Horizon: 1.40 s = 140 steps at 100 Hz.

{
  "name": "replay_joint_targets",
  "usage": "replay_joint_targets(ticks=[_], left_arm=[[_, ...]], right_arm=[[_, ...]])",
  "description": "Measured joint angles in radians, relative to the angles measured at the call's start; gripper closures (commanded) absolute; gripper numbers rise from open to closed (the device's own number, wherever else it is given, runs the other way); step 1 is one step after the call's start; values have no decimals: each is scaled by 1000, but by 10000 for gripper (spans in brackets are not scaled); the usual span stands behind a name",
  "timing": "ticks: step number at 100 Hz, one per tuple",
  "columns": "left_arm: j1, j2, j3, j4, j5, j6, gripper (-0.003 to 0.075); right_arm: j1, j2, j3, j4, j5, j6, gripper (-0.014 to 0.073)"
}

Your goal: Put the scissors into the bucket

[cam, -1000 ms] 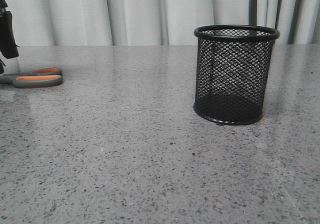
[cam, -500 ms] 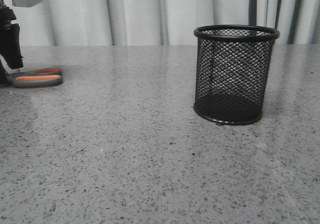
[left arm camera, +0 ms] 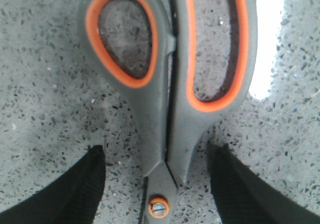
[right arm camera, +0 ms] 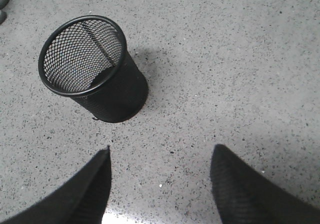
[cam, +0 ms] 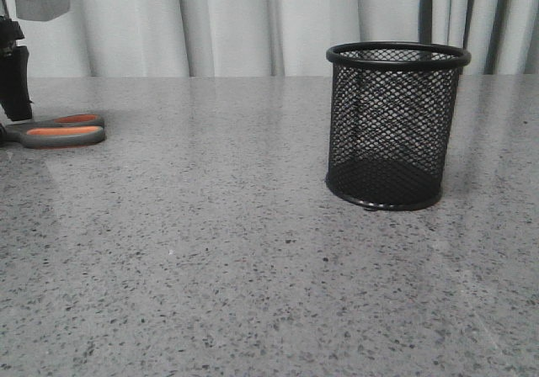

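The scissors [cam: 63, 130], dark grey handles lined in orange, lie flat on the table at the far left. In the left wrist view the scissors [left arm camera: 167, 109] lie closed, the pivot screw between the fingers. My left gripper [left arm camera: 159, 154] is open, its jaws astride the neck just below the handles, clear of it on both sides. Both fingers show in part in the front view. The bucket [cam: 394, 124], a black wire-mesh cup, stands upright right of centre. My right gripper [right arm camera: 160, 156] is open and empty, above the table near the bucket [right arm camera: 92, 66].
The grey speckled stone table [cam: 210, 251] stretches across the view. Pale curtains [cam: 236, 19] hang behind its far edge. The scissors lie near the left border of the front view.
My left gripper has come down over the scissors, moving slightly between frames. The scissors and bucket have not moved.
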Motion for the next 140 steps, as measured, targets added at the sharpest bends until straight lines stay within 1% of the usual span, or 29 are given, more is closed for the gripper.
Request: replay_joint_targets(ticks=[60,66,75,77,101,120,123,140], left_arm=[[0,6,-2,-48,-2,2,306],[0,13,-6,-48,5,2,332],[0,22,-14,-52,23,2,406],[0,24,-15,-52,25,2,435],[0,26,-16,-57,51,2,570],[0,28,-18,-60,51,-11,718],[0,28,-18,-60,51,-16,727],[0,30,-24,-57,49,-54,726]], right_arm=[[0,17,0,0,2,0,201],[0,17,0,0,2,0,201],[0,17,0,0,4,0,201],[0,17,0,0,4,0,201],[0,17,0,0,9,0,201],[0,17,0,0,9,0,201],[0,17,0,0,9,0,201],[0,17,0,0,9,-2,201]])
